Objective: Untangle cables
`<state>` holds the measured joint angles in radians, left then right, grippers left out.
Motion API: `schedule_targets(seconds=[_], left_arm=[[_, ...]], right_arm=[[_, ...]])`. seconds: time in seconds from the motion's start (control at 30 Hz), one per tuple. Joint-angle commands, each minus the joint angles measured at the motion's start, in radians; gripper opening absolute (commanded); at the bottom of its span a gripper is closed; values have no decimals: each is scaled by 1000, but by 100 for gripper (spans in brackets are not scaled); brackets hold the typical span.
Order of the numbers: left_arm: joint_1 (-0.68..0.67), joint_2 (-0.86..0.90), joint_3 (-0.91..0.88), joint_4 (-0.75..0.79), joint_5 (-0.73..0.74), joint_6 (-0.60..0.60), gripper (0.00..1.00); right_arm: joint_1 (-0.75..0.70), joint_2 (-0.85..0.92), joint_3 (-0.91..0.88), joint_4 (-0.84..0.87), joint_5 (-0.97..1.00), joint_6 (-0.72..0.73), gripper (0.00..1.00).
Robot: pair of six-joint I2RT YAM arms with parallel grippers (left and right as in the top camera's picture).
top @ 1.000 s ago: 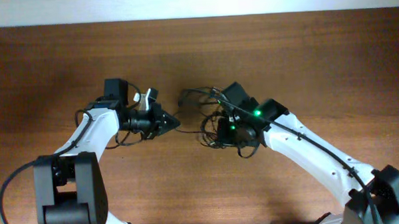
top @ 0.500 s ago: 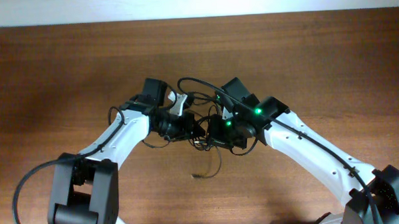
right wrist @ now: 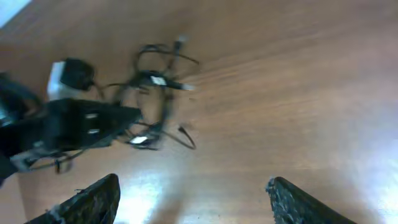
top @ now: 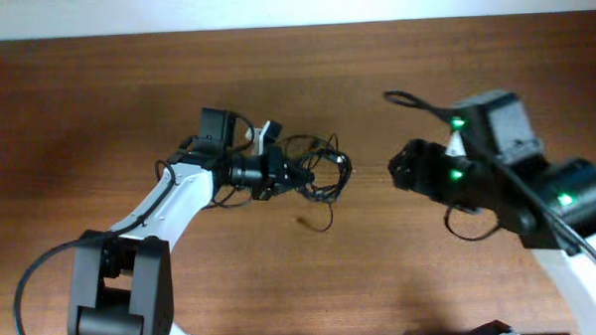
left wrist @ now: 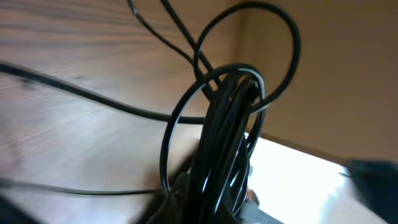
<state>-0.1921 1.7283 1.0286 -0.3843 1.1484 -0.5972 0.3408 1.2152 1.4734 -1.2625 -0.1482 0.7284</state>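
The cables (top: 320, 173) are a tangle of thin black cords with loops, held up above mid-table. My left gripper (top: 290, 176) is shut on the tangle's left side. In the left wrist view the bundle of cables (left wrist: 227, 137) fills the jaws of the left gripper (left wrist: 214, 208), with loops arching above it. One loose cord end (top: 314, 223) trails toward the front. My right gripper (top: 401, 170) hovers to the right of the tangle, apart from it. Its fingers (right wrist: 93, 199) stand wide open over bare wood. The cables (right wrist: 152, 93) and the left gripper (right wrist: 81, 124) lie ahead of the right gripper (right wrist: 196, 200).
The right arm's own thicker black cable loops out behind it (top: 405, 99) and in front of it (top: 469, 226). The wooden table (top: 97, 95) ends at a pale wall along the far edge.
My right gripper opened, let go of the tangle and pulled back to the right. The left gripper closed on the cables and now holds the tangle alone.
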Motion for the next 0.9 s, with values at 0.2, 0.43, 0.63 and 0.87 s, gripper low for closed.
schedule_targets(seconds=[0.2, 0.43, 0.63, 0.87], left_arm=[[143, -5, 12, 26, 251, -431, 0], [143, -5, 12, 32, 251, -418, 0], [143, -5, 12, 32, 251, -348, 0], [142, -5, 12, 84, 218, 147, 0]], right_arm=[[-58, -11, -681, 872, -521, 358, 61], [79, 204, -707, 1357, -515, 616, 54], [79, 253, -706, 1512, -456, 721, 51], [47, 256, -706, 1113, -246, 211, 4]])
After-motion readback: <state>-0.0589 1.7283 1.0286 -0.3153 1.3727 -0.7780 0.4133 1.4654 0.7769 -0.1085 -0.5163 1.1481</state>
